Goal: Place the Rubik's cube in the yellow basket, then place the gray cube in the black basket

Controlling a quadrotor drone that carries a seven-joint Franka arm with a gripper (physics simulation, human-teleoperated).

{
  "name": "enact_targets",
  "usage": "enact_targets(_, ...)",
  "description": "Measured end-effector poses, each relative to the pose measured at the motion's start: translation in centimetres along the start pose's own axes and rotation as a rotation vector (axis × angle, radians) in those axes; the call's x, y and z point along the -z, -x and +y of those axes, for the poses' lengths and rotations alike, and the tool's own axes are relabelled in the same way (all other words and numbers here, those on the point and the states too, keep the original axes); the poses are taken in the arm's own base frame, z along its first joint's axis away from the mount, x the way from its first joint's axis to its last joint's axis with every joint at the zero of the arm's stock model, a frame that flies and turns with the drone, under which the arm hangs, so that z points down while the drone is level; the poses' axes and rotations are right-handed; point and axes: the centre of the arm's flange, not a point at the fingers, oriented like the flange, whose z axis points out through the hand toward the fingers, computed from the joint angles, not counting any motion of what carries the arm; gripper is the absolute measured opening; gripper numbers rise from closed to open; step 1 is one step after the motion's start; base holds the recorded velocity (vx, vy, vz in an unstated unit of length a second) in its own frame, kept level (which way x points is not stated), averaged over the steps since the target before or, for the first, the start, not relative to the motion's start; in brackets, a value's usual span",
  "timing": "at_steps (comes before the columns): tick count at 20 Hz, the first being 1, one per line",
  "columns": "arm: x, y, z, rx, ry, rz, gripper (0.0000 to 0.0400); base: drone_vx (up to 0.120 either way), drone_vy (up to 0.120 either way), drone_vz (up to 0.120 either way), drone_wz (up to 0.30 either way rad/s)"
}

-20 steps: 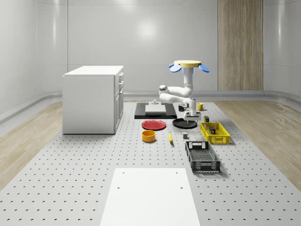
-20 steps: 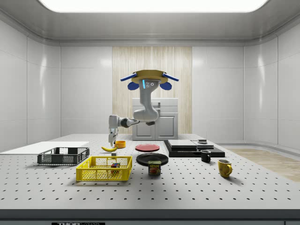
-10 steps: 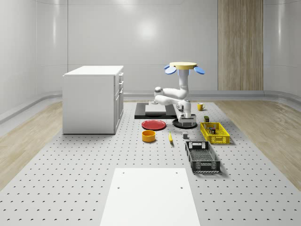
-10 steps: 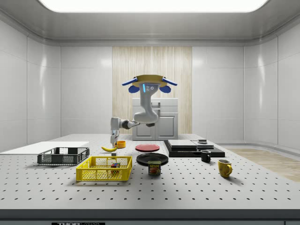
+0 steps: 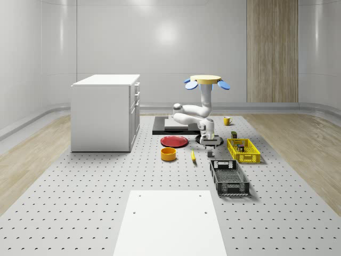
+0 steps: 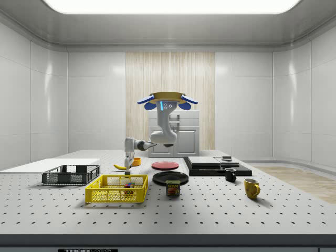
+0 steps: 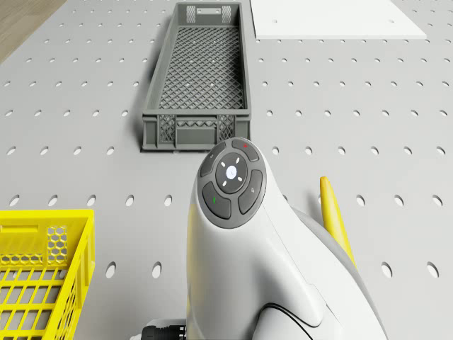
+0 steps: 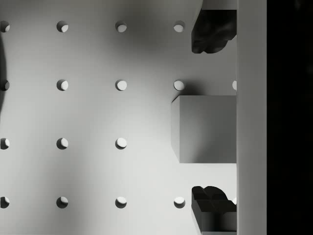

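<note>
The gray cube (image 8: 208, 129) rests on the perforated table, between my gripper's (image 8: 212, 122) two dark fingertips (image 8: 212, 29), with a gap on each side. The gripper (image 5: 211, 140) is open and points straight down just above the gray cube (image 5: 210, 153). The drone (image 5: 206, 80) hovers over the black plate area, its arm reaching forward and down. The Rubik's cube (image 6: 127, 185) lies inside the yellow basket (image 6: 116, 190), which stands to the whole-scene view's right of the gripper (image 6: 127, 163). The black basket (image 5: 229, 177) sits nearer the camera; it is the black basket (image 7: 198, 71) ahead of the arm.
A banana (image 7: 333, 212) lies close beside the arm. An orange bowl (image 5: 168, 154), a red plate (image 5: 174, 141) and a black plate (image 6: 170, 177) are nearby. A can (image 6: 173, 187) and two mugs (image 6: 251, 188) stand further off. A white cabinet (image 5: 105, 112) stands at the whole-scene view's left.
The drone has moved toward the whole-scene view's left and sunk a little. The gripper has dropped lower, closer to the gray cube.
</note>
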Motion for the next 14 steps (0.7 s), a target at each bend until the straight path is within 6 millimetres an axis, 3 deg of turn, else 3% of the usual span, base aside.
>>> enact_targets(14, -1.4, -0.4, 0.4, 0.000, 0.000, 0.000, 0.0400, 0.000, 0.000, 0.000, 0.000)
